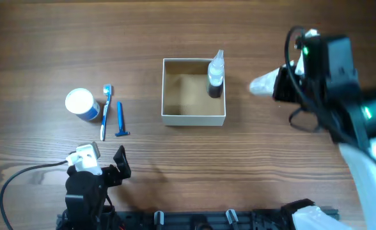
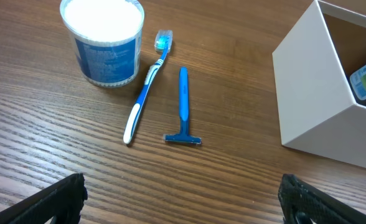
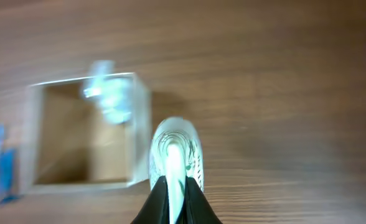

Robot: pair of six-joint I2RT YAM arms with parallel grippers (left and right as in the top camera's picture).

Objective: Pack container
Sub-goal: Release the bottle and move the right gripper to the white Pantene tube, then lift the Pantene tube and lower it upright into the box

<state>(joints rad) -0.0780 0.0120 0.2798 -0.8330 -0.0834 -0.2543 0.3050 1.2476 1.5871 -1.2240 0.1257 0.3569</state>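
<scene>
The container (image 1: 193, 119) is a small square cream-white box with a brown floor, at the table's middle. A clear bottle with a dark lower half (image 1: 215, 75) stands in its far right corner. My right gripper (image 1: 282, 84) is shut on a white tube with green print (image 1: 263, 84), held above the table just right of the box. In the right wrist view the tube (image 3: 175, 146) sticks out from the shut jaws (image 3: 175, 194), with the box (image 3: 83, 81) and bottle (image 3: 111, 99) blurred beyond. My left gripper (image 1: 103, 158) is open and empty near the front left edge.
Left of the box lie a blue razor (image 1: 120, 120), a blue-and-white toothbrush (image 1: 105, 112) and a round white-lidded blue jar (image 1: 81, 103). The left wrist view shows the razor (image 2: 183, 106), toothbrush (image 2: 145, 93), jar (image 2: 103, 40), box wall (image 2: 307, 93) and open jaws (image 2: 183, 202).
</scene>
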